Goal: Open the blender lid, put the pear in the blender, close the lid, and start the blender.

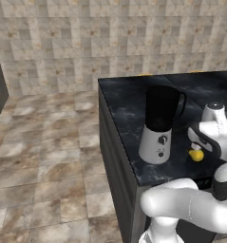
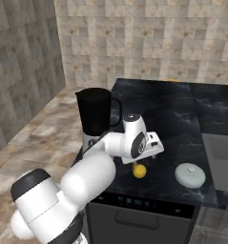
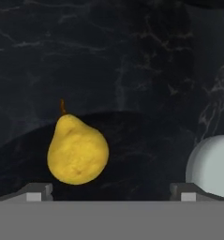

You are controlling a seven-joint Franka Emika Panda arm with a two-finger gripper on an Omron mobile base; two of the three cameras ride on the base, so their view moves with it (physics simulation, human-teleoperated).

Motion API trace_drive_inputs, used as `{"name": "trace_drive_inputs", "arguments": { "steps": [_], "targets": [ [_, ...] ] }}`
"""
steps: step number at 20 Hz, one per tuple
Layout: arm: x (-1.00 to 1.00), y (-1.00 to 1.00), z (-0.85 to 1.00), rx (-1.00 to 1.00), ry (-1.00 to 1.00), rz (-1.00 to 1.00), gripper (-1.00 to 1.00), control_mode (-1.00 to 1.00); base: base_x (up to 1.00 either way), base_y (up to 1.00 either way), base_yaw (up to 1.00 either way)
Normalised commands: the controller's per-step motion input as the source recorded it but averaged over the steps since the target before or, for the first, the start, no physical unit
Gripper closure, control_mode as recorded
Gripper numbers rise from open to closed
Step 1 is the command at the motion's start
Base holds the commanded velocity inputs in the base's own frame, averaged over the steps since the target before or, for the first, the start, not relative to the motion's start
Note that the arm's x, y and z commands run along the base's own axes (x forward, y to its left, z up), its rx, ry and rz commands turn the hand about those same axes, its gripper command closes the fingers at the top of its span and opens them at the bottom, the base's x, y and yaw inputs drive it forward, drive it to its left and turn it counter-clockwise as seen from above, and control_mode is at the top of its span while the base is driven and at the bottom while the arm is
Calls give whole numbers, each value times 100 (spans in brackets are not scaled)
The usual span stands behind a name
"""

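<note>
The blender (image 1: 160, 123) (image 2: 97, 116) stands near the counter's left front corner, its dark jar open at the top. Its pale lid (image 2: 190, 175) (image 3: 214, 164) lies flat on the counter to the right. The yellow pear (image 1: 196, 155) (image 2: 139, 171) (image 3: 77, 149) rests on the dark counter between blender and lid. My gripper (image 1: 199, 147) (image 2: 143, 160) (image 3: 111, 193) hovers just above the pear, open, with the fingertips (image 3: 38, 192) spread wide. In the hand view the pear sits nearer the left tip, and nothing is held.
The black marble counter (image 2: 172, 109) ends in a front edge just before the pear, above a dark appliance front (image 2: 139, 209). A grey recessed panel (image 2: 222, 152) lies at the right. Small orange-yellow things (image 1: 145, 74) sit at the counter's far edge. Tiled floor spreads left.
</note>
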Motion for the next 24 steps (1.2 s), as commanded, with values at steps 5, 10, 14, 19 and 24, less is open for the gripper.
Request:
{"name": "trace_drive_inputs", "arguments": {
  "steps": [5,10,14,19,24],
  "targets": [
    [-4,26,12,0,0,1,-100,-100,0,0,0],
    [0,2,-18,0,4,6,-100,-100,0,0,0],
    [0,0,-32,0,6,7,-100,-100,0,0,0],
    [0,0,-27,0,7,6,-100,-100,0,0,0],
    [7,0,-14,0,2,6,-100,-100,0,0,0]
  ]
}}
